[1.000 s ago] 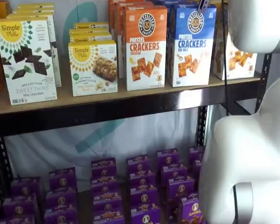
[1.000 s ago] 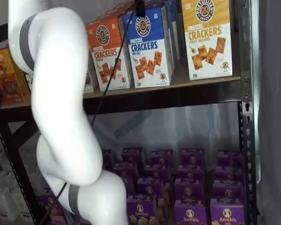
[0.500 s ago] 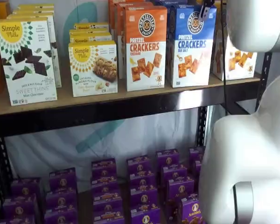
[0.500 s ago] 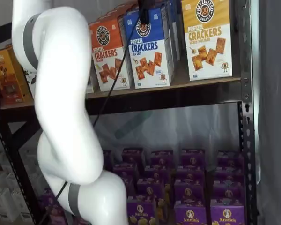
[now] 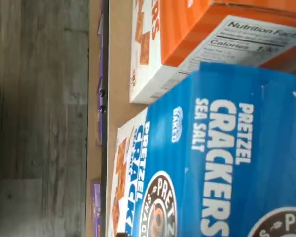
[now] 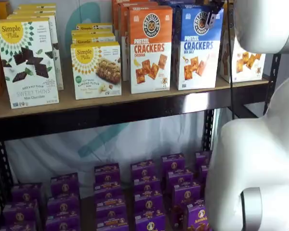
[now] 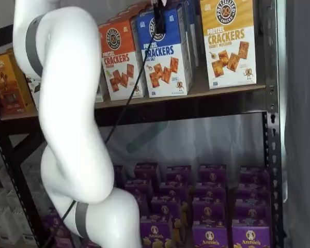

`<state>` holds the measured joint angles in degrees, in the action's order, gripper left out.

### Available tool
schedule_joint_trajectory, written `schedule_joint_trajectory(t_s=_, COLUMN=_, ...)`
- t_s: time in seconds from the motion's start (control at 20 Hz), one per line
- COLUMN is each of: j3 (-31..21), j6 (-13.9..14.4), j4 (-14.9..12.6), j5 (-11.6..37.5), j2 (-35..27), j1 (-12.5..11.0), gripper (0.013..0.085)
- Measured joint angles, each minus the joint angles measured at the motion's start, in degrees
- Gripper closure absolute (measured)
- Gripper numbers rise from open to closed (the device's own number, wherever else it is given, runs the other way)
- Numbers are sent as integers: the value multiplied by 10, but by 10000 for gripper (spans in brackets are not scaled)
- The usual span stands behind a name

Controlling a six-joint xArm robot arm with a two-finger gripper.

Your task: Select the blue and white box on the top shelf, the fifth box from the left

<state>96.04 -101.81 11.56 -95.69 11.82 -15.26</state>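
The blue and white box (image 6: pixel 198 48) stands upright at the front of the top shelf (image 6: pixel 111 113), with the orange Cheddar box on one side and a yellow-topped cracker box on the other. It also shows in a shelf view (image 7: pixel 168 51), and it fills the wrist view (image 5: pixel 227 163) from close by. My gripper (image 7: pixel 159 20) hangs from the view's top edge as black fingers over the box's upper front, by its round logo. In a shelf view (image 6: pixel 213 13) it sits at the box's top right corner. No gap between the fingers shows.
The orange Cheddar box (image 6: pixel 151 48) stands close beside the blue one. The yellow-topped box (image 7: pixel 228 41) is on the other side. Simple Mills boxes (image 6: pixel 96 70) stand further along. Purple boxes (image 6: pixel 144 192) fill the lower shelf. My white arm (image 7: pixel 67 119) and its cable (image 7: pixel 126 88) hang in front.
The black fingers have come down a little over the top front of the blue and white box. The box has not moved.
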Motion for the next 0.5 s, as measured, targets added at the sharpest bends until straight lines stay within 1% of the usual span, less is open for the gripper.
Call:
schedule_joint_trajectory(t_s=0.2, j3=-4, j6=2, j4=-8, j5=-5, j2=3, j1=4, gripper=130)
schedule_joint_trajectory(t_s=0.5, j3=2, j6=4, j4=-8, j5=-20, j2=2, j1=4, gripper=130)
